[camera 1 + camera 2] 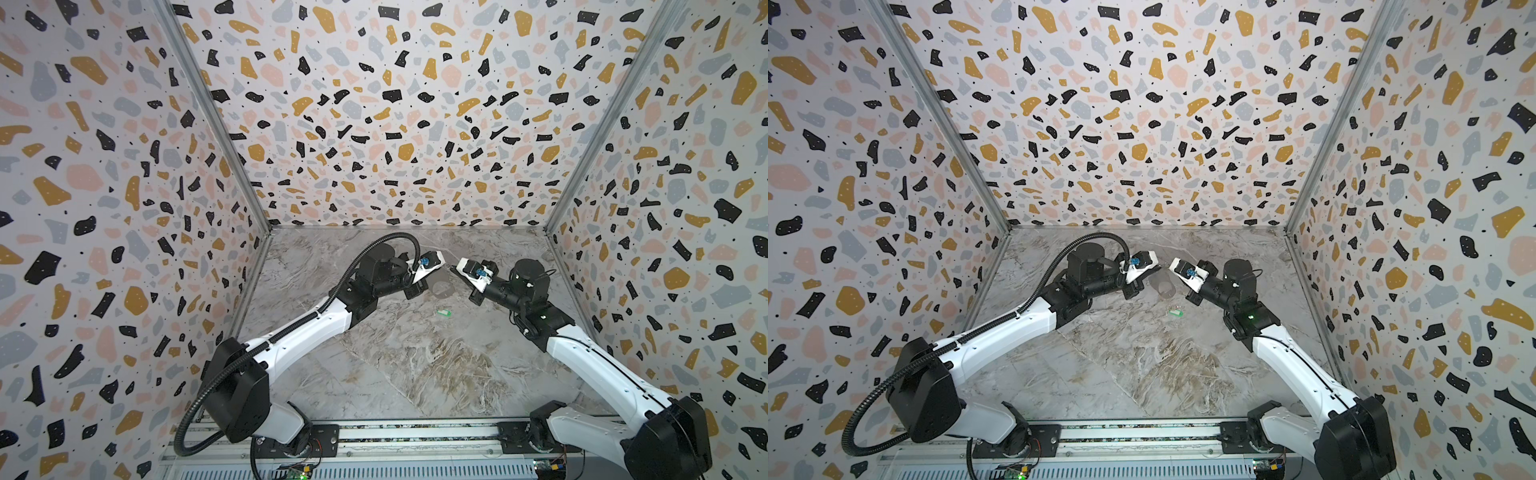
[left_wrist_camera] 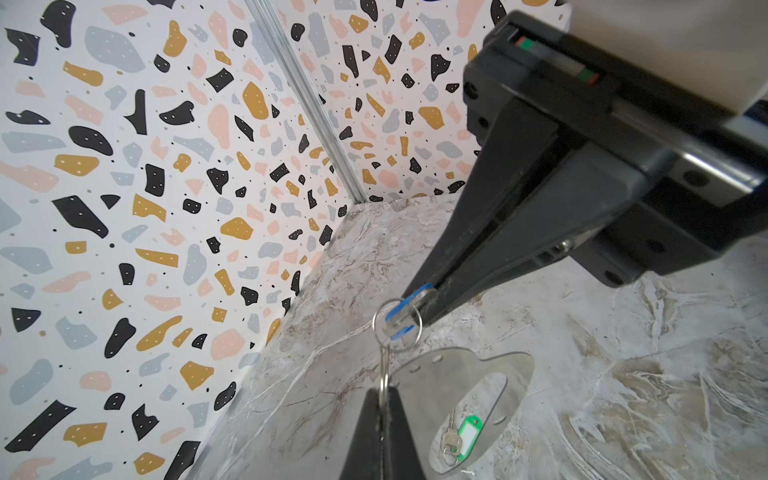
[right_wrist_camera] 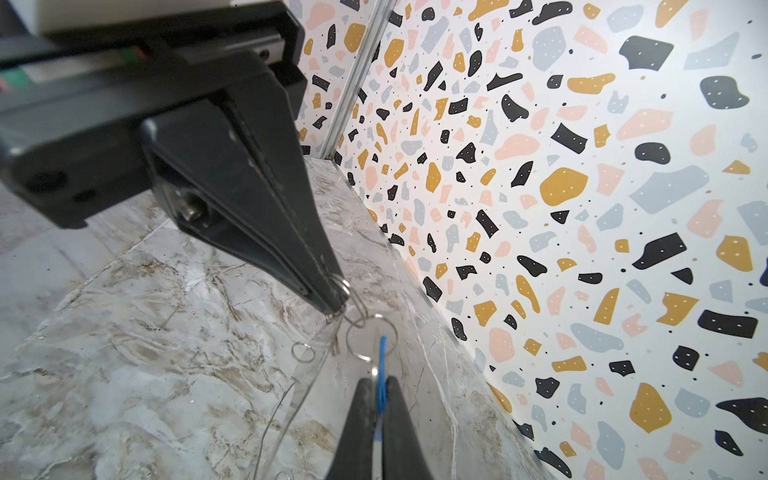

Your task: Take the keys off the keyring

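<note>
Both tools meet over the back middle of the bench [image 1: 415, 365], tips almost touching in both top views.

Your left tool [image 2: 380, 401] is pinched tight on a thin metal ring [image 2: 384, 376], which sits edge-on between its fingers. The right wrist view agrees: the tip is closed on that ring.

Your right tool [image 2: 424, 305] is clamped on the blue key [image 2: 405, 309], with the tag flat between its fingers. From the right wrist you see the tag edge-on, sticking out past the tips [image 3: 382, 353].

A larger split ring [image 2: 397, 328] passes through the blue key and meets the metal ring in the left tool. So the blue key is on the keyring.

The keyring [image 2: 515, 370] hangs below the two tools. It's a clear grey plate with an oblong cut-out and small holes along one edge. In a top view it's the faint grey shape just under the tips [image 1: 442, 289]. Its lower edge hangs clear of the bench. Another small ring [image 3: 303, 353] sits at the plate's edge.

The green key [image 1: 444, 312] lies flat on the bench, off the keyring. It's near the plate, on the side toward the arm bases, apart from both tools. In the left wrist view it shows through the cut-out [image 2: 467, 432], with a small metal key [image 2: 449, 440] beside it.
</note>
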`<control>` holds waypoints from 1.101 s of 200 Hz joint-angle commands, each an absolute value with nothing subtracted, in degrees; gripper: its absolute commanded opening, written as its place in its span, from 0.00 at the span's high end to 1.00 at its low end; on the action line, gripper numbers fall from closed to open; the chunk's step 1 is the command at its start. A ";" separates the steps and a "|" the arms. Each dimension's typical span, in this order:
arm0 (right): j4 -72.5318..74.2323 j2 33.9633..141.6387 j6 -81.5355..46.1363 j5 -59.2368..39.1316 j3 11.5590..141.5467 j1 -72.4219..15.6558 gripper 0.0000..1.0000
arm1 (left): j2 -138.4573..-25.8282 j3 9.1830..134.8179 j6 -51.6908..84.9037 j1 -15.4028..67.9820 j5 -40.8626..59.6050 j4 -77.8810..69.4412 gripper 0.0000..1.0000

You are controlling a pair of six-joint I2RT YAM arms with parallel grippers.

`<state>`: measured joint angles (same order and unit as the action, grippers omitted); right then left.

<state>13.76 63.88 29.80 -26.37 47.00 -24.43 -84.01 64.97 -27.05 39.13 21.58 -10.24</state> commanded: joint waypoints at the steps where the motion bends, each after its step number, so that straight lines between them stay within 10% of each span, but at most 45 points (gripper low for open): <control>1: 13.17 62.39 29.36 -26.22 50.72 -24.06 1.00 | -83.81 66.81 -28.12 39.11 19.66 -9.06 1.00; 220: -0.55 66.39 57.00 -3.63 62.20 -32.88 1.00 | -95.87 79.97 -22.55 37.89 29.49 4.65 1.00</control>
<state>-2.37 67.09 50.89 -7.68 57.63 -30.98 -94.70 78.78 -25.06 38.63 25.96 2.61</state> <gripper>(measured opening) 0.066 0.047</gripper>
